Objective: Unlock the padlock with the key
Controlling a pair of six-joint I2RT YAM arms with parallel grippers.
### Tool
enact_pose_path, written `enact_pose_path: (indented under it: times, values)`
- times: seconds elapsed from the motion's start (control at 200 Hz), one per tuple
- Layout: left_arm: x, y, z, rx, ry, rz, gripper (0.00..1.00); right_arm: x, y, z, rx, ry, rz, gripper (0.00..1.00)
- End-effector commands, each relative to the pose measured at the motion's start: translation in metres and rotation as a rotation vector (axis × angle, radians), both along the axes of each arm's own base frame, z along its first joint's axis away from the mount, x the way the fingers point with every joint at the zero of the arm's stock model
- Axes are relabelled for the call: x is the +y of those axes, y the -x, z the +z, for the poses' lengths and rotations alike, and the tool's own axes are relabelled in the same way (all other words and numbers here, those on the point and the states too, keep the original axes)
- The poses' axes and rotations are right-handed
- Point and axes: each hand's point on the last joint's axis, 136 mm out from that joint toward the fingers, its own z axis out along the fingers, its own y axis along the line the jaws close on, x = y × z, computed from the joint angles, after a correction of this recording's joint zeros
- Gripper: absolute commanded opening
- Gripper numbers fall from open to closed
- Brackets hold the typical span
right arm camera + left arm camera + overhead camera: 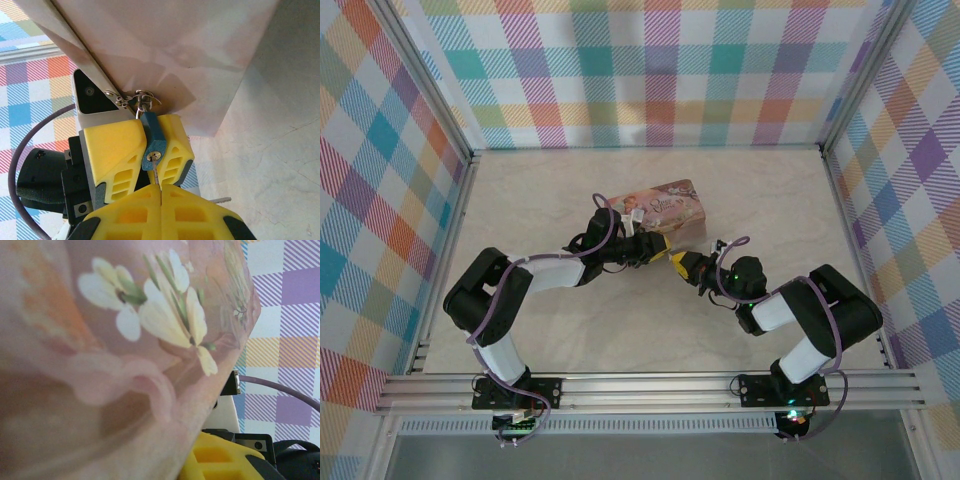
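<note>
- Under the lip of the pink floral tin (165,45), the blue padlock (151,142) is hanging by its shackle from the tin's small metal hasp (140,98).
- The left gripper (655,247) is bracing the lock: its yellow fingers (114,150) are pressing in on either side of the body, closed about as far as the lock allows.
- The right gripper (160,192) is pinching the key (158,174), its fingers squeezed flat together with only the thin shaft poking out.
- The key's tip is sitting at or in the keyhole, so the insertion step appears to be finishing.
- Next, the right wrist is looking at a clean twist about the key's axis while the left side is resisting, without bending the slender shaft.
- How deep the key is seated is hard to judge, since the blade is hiding inside the lock.
- The key's head is hidden within the right fingers.
- The left wrist view is blurring into petals, too close to help.
</note>
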Motion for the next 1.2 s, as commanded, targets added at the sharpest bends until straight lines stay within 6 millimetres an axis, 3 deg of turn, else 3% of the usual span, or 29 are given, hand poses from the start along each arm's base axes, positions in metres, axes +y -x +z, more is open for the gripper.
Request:
enact_pose_path:
  times: [0.0, 0.64, 0.74, 1.005, 1.195]
  values:
    - [-0.011, 0.014, 0.031, -0.06, 0.084, -0.068, 0.21, 0.0, -0.008, 0.021, -0.048, -0.052, -0.038, 0.0]
    - [-0.017, 0.019, 0.036, -0.069, 0.097, -0.087, 0.2, -0.003, -0.011, 0.022, 0.109, -0.174, -0.129, 0.0]
    - [-0.016, 0.02, 0.038, -0.073, 0.101, -0.088, 0.19, -0.003, -0.013, 0.031, 0.072, -0.176, -0.133, 0.0]
    - [-0.016, 0.022, 0.038, -0.07, 0.102, -0.094, 0.19, 0.001, -0.014, 0.022, 0.066, -0.138, -0.112, 0.0]
    - [-0.02, 0.026, 0.039, -0.068, 0.107, -0.109, 0.17, 0.009, -0.021, 0.029, 0.008, -0.116, -0.092, 0.0]
